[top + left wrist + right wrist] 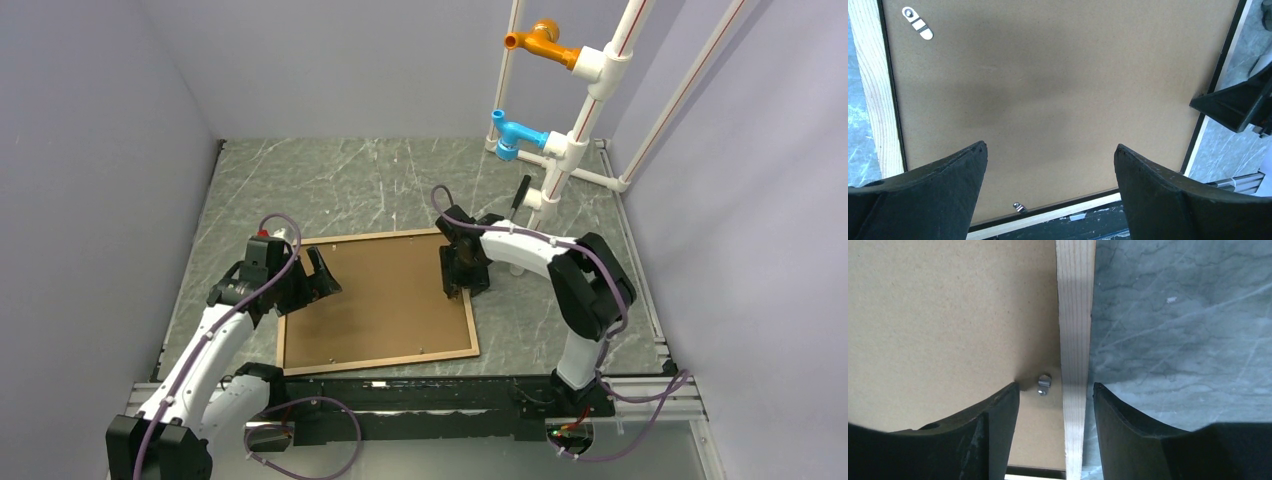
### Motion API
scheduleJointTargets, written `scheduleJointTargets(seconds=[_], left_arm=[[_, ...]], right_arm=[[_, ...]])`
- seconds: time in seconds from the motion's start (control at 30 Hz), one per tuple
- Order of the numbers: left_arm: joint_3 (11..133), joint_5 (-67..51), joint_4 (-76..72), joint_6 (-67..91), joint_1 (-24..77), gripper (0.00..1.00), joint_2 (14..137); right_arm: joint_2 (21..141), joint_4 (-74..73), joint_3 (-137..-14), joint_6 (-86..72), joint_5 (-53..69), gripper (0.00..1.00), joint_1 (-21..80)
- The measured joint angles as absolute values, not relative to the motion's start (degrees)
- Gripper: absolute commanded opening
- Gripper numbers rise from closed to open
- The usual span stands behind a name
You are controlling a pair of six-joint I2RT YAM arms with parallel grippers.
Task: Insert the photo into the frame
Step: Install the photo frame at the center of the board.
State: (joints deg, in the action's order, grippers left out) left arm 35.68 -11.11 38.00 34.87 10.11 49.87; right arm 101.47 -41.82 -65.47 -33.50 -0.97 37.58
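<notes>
Down on the grey marble-patterned table (pixel 400 180), the large rectangular frame with thin pale-wood rails (pixel 380 361) lies flat, back side up, close to the arm bases. A solid brown backing board (pixel 385 295) sits inside its rails and fills the whole opening. Over on the left, the left gripper (pixel 318 282) hovers above the frame's left rail with its jaws spread wide and nothing between them. Its wrist view looks straight down on bare board, with a silver turn clip (pixel 918 22) in one corner and a small metal tab (pixel 1019 206) at the near rail. Across the frame, the right gripper (pixel 458 290) is down low at the right rail, jaws parted and holding nothing. From its wrist camera the two black fingers (pixel 993 425) straddle the wooden rail and a little metal tab (pixel 1044 384) at the board's edge. One finger is over the board, the other over the table.
</notes>
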Motion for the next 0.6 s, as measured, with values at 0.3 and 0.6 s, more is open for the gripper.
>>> scheduleJointTargets(seconds=[0.3,0.6], left_arm=[[35.68,-10.72,38.17,34.52,10.11,0.99,50.24],[35.68,-10.61,38.20,34.50,10.11,0.99,50.24]], right_arm=[[102.54,-42.04,-65.60,-34.37,-1.98,0.06,36.97],[102.15,-42.17,-65.41,-32.93,-3.16,0.00,37.32]])
